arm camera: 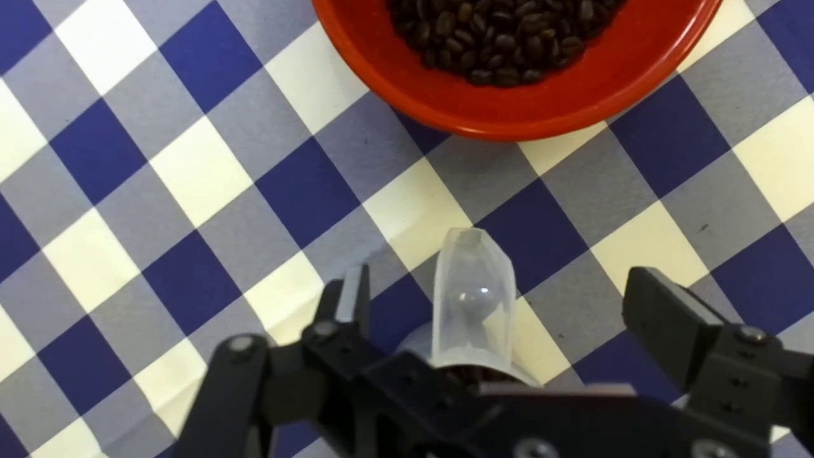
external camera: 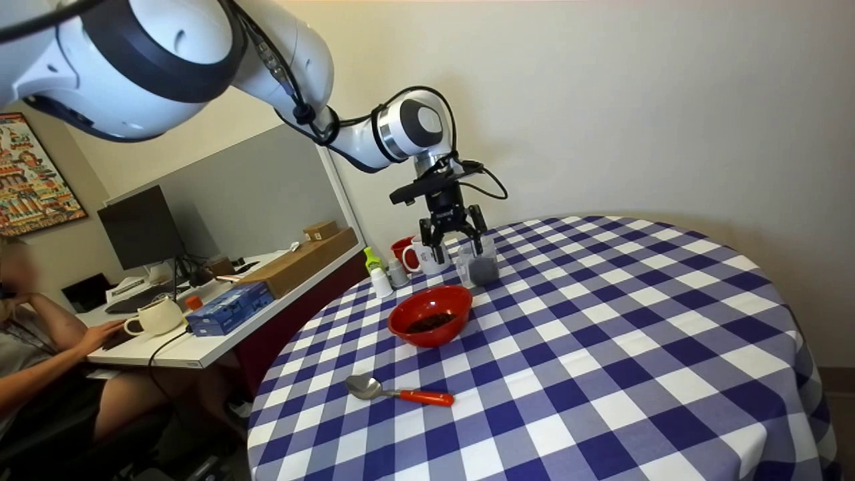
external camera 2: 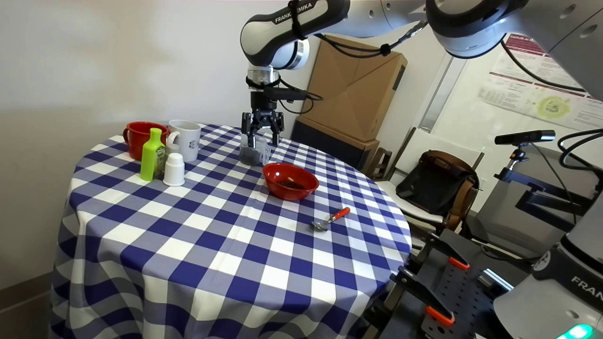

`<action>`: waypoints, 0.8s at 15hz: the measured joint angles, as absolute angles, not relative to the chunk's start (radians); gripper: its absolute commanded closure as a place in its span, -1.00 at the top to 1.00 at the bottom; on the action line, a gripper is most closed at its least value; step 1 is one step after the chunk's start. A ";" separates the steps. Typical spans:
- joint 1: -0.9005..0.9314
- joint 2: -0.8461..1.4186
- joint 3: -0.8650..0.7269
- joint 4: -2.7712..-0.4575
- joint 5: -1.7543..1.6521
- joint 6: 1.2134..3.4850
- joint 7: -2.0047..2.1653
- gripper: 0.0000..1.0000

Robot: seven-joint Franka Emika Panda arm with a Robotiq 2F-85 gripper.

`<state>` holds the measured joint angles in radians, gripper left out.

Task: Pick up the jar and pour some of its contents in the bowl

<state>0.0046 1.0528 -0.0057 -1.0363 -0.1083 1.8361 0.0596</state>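
clock set on red bowl [external camera: 431, 300], twelve up. dark pile [external camera: 431, 323] in its base. clear jar [external camera: 483, 268] at one, grayish low down. gripper [external camera: 458, 252] hangs at the jar's eleven, fingers apart, tips down, one crossing jar's outline; contact unclear. white mug [external camera: 423, 258] at twelve, white container [external camera: 381, 283] at ten, orange-handled spoon [external camera: 406, 394] near seven. checked tablecloth [external camera: 601, 334] beneath.

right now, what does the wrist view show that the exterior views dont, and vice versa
Only the wrist view: coffee beans distinct one by one in the red bowl.
Only the exterior views: orange-handled spoon, white mug, red mug, lime-green bottle, small white container, robot arm.
Shared: the red bowl, translucent jar, open gripper and blue-and-white checked tablecloth.
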 measured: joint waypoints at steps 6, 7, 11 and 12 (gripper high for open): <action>-0.002 1.122 -0.019 -0.932 -0.108 1.780 0.060 -0.43; -0.002 1.129 -0.019 -0.921 -0.108 1.775 0.060 -0.57; -0.002 1.148 -0.019 -0.894 -0.108 1.759 0.060 -0.82; -0.002 1.149 -0.019 -0.891 -0.108 1.757 0.059 -0.82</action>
<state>-0.0020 1.1491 -0.0189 -0.8914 -0.1078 1.7568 0.0595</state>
